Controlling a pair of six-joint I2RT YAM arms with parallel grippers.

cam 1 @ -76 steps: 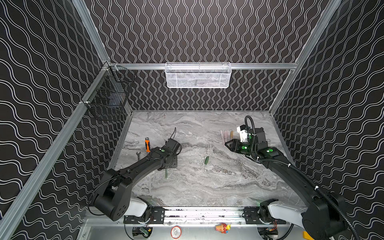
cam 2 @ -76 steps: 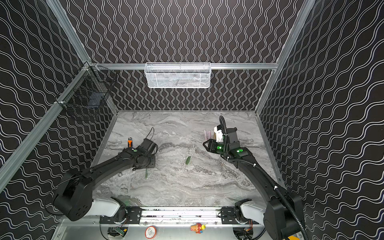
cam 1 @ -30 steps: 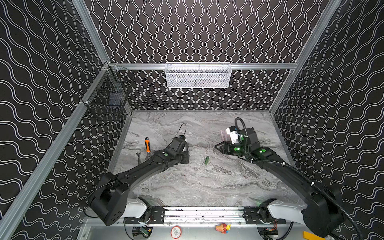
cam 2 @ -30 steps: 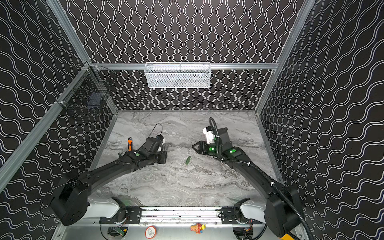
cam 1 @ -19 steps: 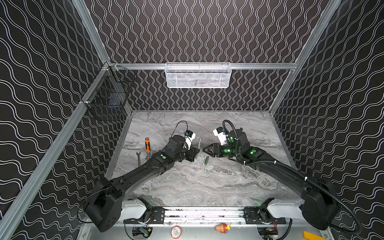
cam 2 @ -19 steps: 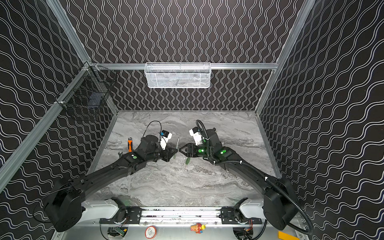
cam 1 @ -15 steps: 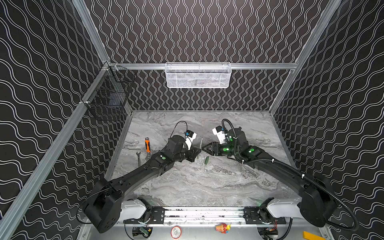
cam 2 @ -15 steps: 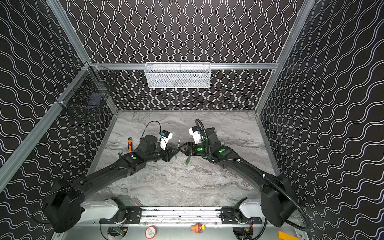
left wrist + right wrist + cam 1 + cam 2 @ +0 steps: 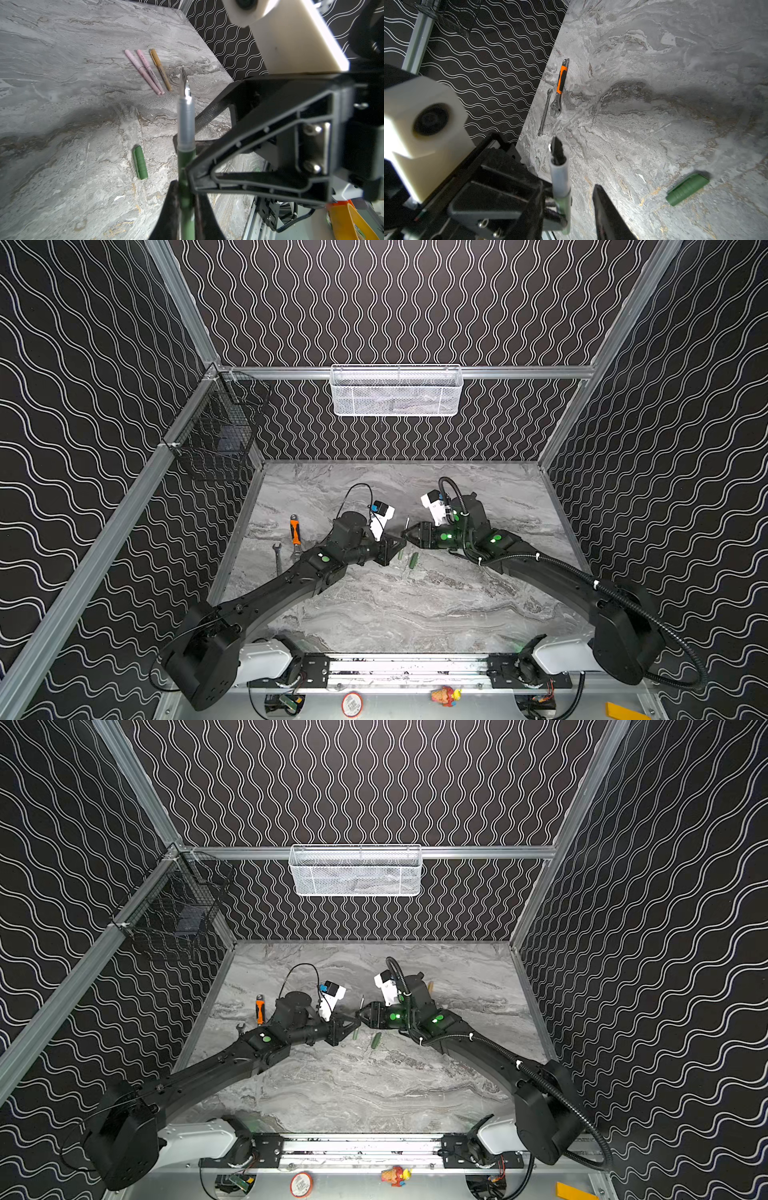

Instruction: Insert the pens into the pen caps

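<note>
My left gripper point(image 9: 400, 542) point(image 9: 187, 207) is shut on the dark green pen point(image 9: 186, 124) point(image 9: 407, 524), holding its barrel with the dark tip pointing up above the table's middle. My right gripper point(image 9: 406, 533) point(image 9: 579, 192) meets it head-on, jaws straddling the same pen point(image 9: 559, 178) point(image 9: 361, 1004). In the right wrist view a gap shows between the pen and one finger point(image 9: 604, 207). The green pen cap point(image 9: 413, 561) point(image 9: 376, 1041) point(image 9: 140, 163) point(image 9: 687, 192) lies on the marble just below both grippers. Two pink pens point(image 9: 143, 71) and a tan pen point(image 9: 161, 69) lie side by side farther back, each looking capped.
An orange-handled wrench point(image 9: 295, 533) point(image 9: 561, 81) and a slim spanner point(image 9: 277, 558) lie near the left wall. A white mesh basket point(image 9: 397, 391) hangs on the back rail and a black wire basket point(image 9: 216, 435) on the left rail.
Both arms swung in to the middle. The left one raised the green pen upright, and the right gripper came up to it with its jaws narrowing.
</note>
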